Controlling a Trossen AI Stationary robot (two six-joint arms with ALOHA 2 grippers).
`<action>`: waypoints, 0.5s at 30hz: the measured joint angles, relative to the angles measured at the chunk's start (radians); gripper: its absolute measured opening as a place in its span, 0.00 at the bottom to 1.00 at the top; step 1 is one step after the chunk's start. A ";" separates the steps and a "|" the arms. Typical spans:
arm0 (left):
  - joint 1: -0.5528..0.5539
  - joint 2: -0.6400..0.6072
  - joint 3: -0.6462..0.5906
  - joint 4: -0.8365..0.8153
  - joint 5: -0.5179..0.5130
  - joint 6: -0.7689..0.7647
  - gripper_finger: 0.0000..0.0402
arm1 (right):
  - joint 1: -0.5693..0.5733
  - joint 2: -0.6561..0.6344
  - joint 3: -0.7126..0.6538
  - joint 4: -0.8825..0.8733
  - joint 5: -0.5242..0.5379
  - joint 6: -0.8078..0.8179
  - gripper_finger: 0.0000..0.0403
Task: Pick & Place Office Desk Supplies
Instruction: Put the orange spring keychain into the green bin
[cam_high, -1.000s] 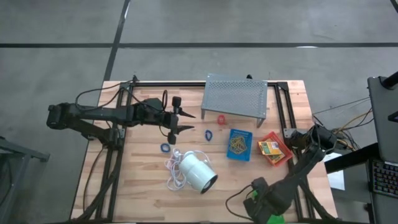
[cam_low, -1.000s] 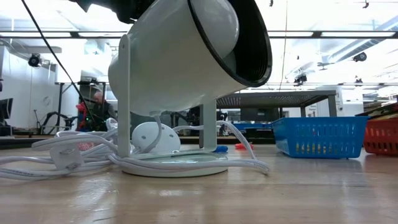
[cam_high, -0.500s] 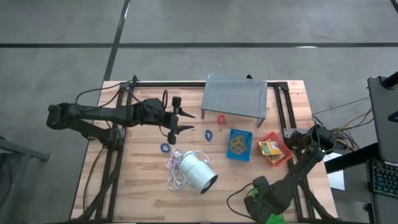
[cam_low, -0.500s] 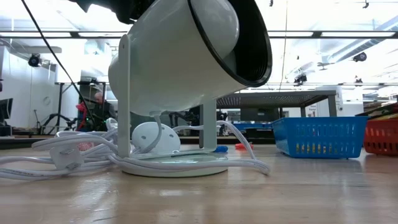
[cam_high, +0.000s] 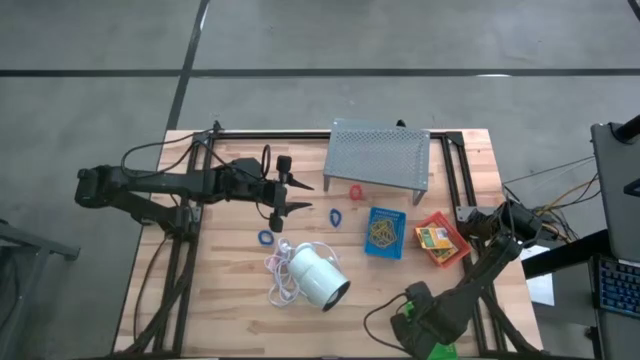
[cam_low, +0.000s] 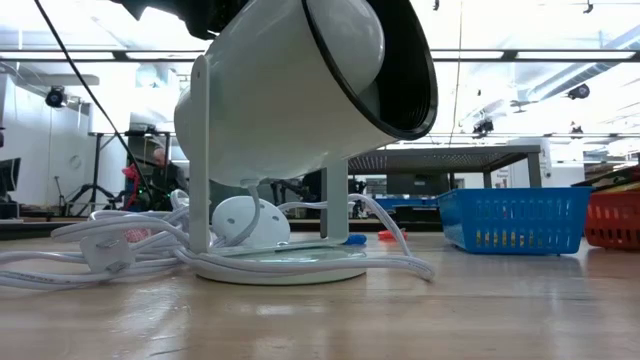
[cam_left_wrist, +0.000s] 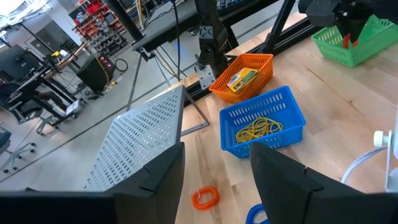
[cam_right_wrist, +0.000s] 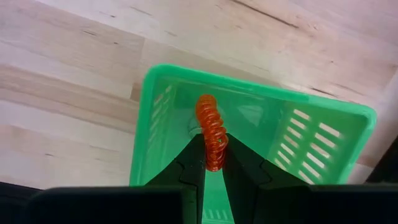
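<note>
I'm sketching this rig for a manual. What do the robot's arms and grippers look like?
Both arms are dark, slim and jointed, with black cables trailing beside them. The left gripper ends in two thin black fingers that taper to points. The right gripper has two flat, matte black fingers narrowing toward their tips. No markings are visible.

A grey concrete floor fills the upper half of the high view, crossed by dark seam lines. In the low view, long ceiling light strips run across the top of the frame over a bright, white-walled workshop. At the left of the left wrist view stand black office chairs and red-stocked shelving.
</note>
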 joint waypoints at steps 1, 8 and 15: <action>0.000 0.000 0.000 0.000 0.000 0.000 0.46 | 0.000 0.000 0.000 0.000 0.000 0.000 0.10; 0.000 0.000 0.000 0.000 0.000 0.001 0.46 | 0.000 0.001 -0.006 -0.031 -0.001 0.064 0.10; 0.000 0.000 0.000 0.000 0.000 0.002 0.46 | 0.000 0.001 -0.009 -0.020 -0.001 0.019 0.10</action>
